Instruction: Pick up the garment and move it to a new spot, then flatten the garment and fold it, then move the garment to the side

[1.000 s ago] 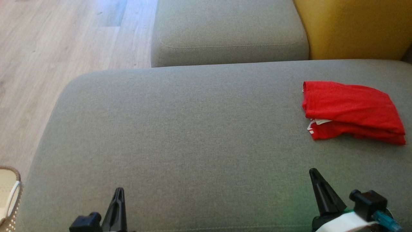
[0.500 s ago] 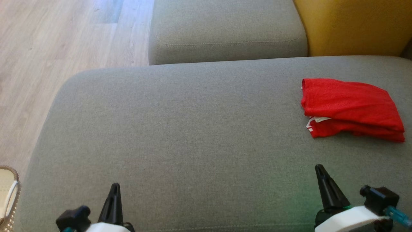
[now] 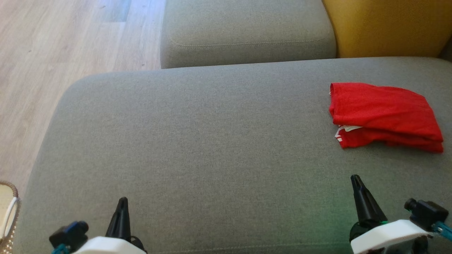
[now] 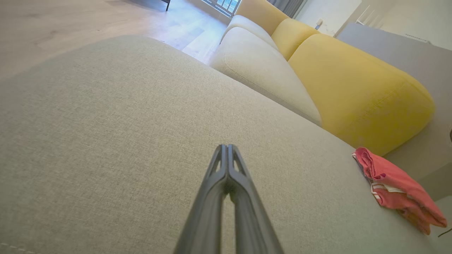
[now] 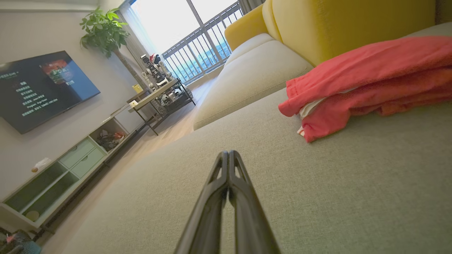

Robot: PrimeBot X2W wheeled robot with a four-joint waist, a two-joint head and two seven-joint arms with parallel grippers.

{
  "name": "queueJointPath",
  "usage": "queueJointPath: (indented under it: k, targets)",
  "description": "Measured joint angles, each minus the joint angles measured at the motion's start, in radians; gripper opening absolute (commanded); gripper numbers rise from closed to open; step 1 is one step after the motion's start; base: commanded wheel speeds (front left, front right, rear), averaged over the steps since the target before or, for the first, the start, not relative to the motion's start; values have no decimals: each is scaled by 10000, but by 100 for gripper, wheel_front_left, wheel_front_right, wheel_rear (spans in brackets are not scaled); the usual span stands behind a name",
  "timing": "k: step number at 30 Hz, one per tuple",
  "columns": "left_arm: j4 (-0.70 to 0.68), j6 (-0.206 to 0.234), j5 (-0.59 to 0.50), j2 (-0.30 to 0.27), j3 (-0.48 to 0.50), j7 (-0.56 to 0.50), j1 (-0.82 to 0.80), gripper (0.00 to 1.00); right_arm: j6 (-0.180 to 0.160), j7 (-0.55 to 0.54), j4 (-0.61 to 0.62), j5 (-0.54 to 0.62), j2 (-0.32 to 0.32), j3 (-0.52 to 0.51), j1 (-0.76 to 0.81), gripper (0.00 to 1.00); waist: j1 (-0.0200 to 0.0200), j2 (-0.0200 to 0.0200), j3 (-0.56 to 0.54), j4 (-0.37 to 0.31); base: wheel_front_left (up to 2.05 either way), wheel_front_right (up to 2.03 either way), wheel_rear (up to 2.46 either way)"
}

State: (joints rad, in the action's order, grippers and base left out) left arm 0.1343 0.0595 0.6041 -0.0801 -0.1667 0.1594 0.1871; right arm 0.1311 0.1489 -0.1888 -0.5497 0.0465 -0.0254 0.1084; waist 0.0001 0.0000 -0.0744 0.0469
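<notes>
The garment (image 3: 385, 114) is red with a bit of white trim, folded into a compact stack at the right side of the grey sofa cushion (image 3: 197, 148). It also appears at the right in the left wrist view (image 4: 395, 187) and at the upper right in the right wrist view (image 5: 367, 81). My left gripper (image 3: 122, 201) hovers over the cushion's front edge at the lower left, shut and empty, its tips together (image 4: 227, 147). My right gripper (image 3: 354, 178) is at the lower right, shut and empty (image 5: 229, 153), a short way in front of the garment.
A second grey cushion (image 3: 247, 31) and a yellow backrest (image 3: 385, 28) lie beyond. Wooden floor (image 3: 53, 53) runs along the left, with a woven basket (image 3: 9, 211) at the lower left edge. A TV, cabinet and plant stand across the room (image 5: 46, 88).
Both grippers have moved slightly higher in the view, more of their white wrists showing. The camera has tilted slightly; the garment stays put.
</notes>
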Motion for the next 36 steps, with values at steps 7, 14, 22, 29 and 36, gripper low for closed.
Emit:
queueJointPath:
  k: [7, 14, 22, 29, 36]
  targets:
    - [77, -174, 844, -4, 186, -184, -217, 0, 0, -186, -84, -874, 2, -56, -28, 0, 0, 0, 63, -38, 0, 0, 0]
    - [203, -345, 1693, -4, 280, -360, -356, 0, 0, -376, -121, -1730, 4, -115, -256, 0, 0, 0, 127, -76, 0, 0, 0]
    - [322, -502, 2656, -4, 506, -571, -593, 0, 0, -619, -224, -2727, 4, -221, -395, 0, 0, 0, 198, -120, 0, 0, 0]
    - [403, -610, 3503, -2, 602, -750, -773, 0, 0, -803, -301, -3580, 6, -290, -462, 0, 0, 0, 261, -158, 0, 0, 0]
    - [529, -780, 4209, -2, 780, -909, -936, 0, 0, -965, -341, -4316, 6, -337, -627, 0, 0, 0, 315, -191, 0, 0, 0]
